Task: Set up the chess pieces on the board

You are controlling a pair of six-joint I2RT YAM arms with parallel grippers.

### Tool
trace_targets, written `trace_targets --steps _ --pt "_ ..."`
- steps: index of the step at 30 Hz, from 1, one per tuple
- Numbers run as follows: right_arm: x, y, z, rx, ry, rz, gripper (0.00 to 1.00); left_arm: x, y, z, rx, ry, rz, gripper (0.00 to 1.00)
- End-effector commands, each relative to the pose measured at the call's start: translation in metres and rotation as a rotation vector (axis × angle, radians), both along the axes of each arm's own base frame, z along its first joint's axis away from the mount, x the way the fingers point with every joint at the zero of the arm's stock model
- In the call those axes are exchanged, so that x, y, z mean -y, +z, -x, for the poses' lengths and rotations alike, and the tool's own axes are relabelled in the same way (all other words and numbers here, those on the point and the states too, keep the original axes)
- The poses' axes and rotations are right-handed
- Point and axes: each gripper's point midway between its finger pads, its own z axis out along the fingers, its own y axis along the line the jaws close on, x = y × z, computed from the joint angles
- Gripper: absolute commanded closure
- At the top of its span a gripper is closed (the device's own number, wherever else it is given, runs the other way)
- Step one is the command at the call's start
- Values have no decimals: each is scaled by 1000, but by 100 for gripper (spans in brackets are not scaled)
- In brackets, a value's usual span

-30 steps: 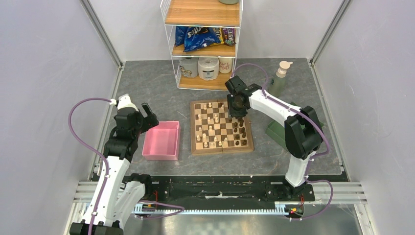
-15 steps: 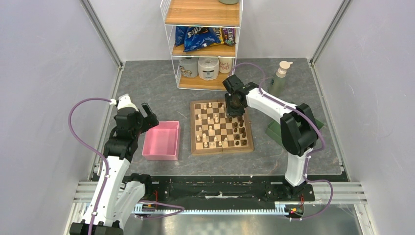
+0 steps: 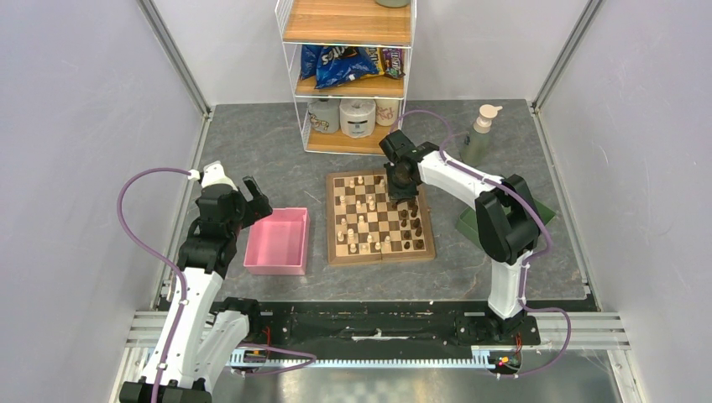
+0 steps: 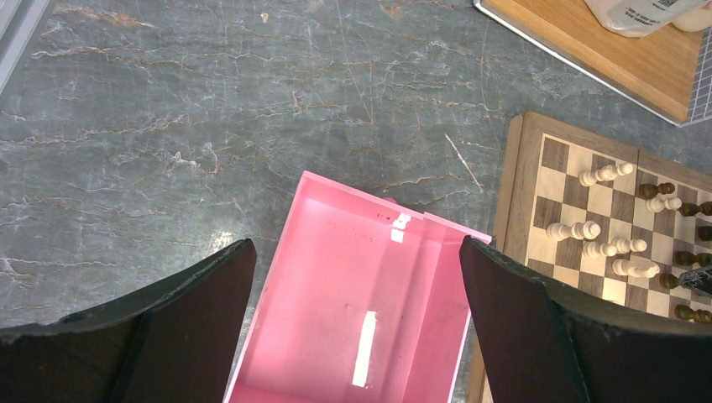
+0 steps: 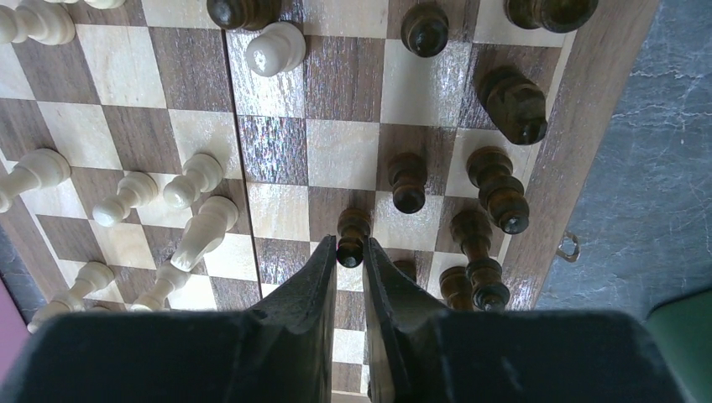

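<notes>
We are finding the right hand point(image 5: 349, 252) nearly closed, pinching a small dark brown turned wooden chess piece point(image 5: 352, 233), upright at its fingertips, above the square checkered wooden board point(image 5: 579, 126). The left hand point(image 4: 357, 252) is hanging wide open and empty over the pink plastic tray point(image 4: 336, 218), farther off.

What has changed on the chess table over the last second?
The right gripper slid a little to the left over the board's far right part, its elbow following; its fingers pinch a dark piece. The left gripper stayed open above the pink tray, and the other pieces look unmoved.
</notes>
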Motion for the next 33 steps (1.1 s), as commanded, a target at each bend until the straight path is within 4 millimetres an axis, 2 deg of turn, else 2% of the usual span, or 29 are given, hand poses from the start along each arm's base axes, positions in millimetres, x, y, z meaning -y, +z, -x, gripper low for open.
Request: trace_targets --steps 1,13,33 --pt "-1 11 -8 36 -7 11 79 2 15 -6 54 9 27 1" --pt "16 10 -8 52 -41 62 80 2 15 -6 56 9 27 1" --pt "28 9 -6 49 -75 61 80 2 15 -6 56 7 29 1"
